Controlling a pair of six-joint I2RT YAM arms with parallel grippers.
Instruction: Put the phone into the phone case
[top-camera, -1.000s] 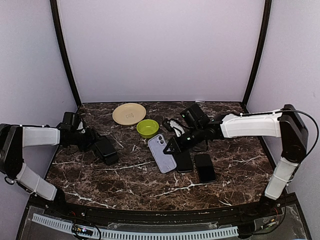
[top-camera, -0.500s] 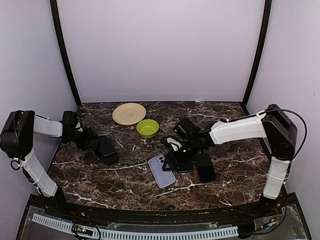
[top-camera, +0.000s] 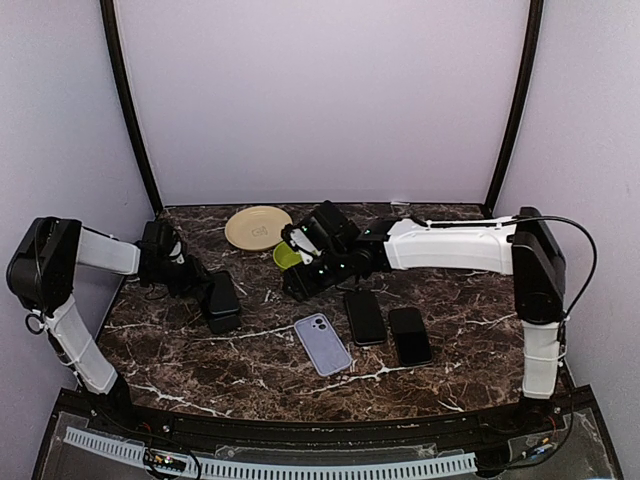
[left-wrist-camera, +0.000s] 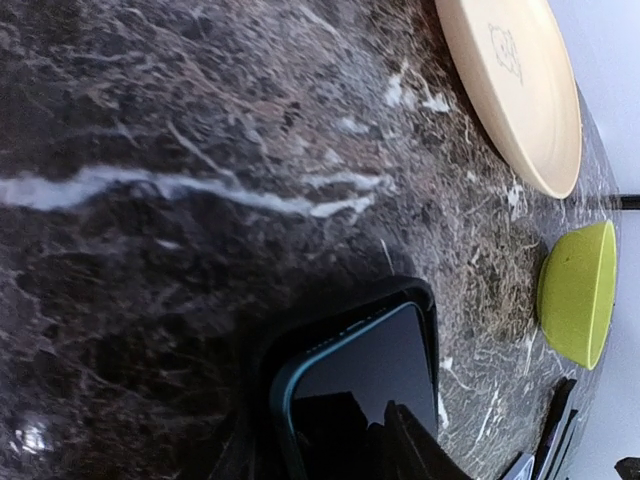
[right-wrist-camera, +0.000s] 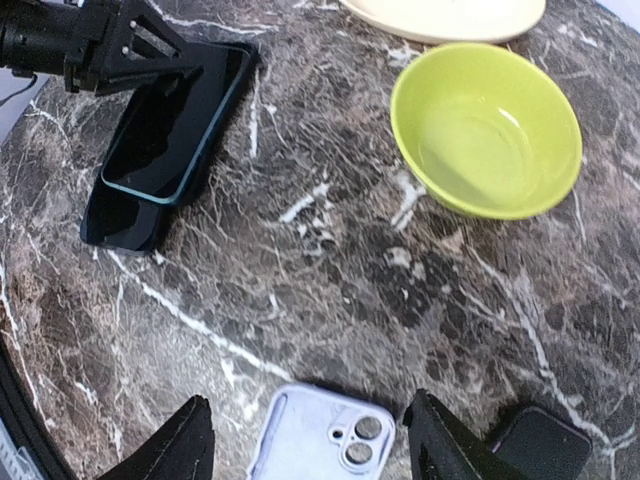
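Note:
The lavender phone case (top-camera: 322, 343) lies flat, back up, on the marble, its camera cutout (right-wrist-camera: 358, 440) toward the bowl. My right gripper (top-camera: 300, 278) hovers above and behind the case, open (right-wrist-camera: 315, 445), with nothing between its fingers. A black phone with a teal rim (right-wrist-camera: 175, 120) rests on a dark slab (right-wrist-camera: 120, 225) at the left. My left gripper (top-camera: 195, 283) is at that phone's end, one finger (left-wrist-camera: 415, 455) over the screen (left-wrist-camera: 370, 380); its hold is unclear. Two more black phones (top-camera: 364, 317) (top-camera: 409, 335) lie right of the case.
A green bowl (right-wrist-camera: 487, 130) sits just behind the right gripper, partly hidden by it in the top view. A cream plate (top-camera: 258, 227) lies at the back left. Purple walls and black posts enclose the table.
The right gripper opened and let go of the case, which now lies nearer the front. That arm drew back and left toward the bowl. The left phone swung slightly.

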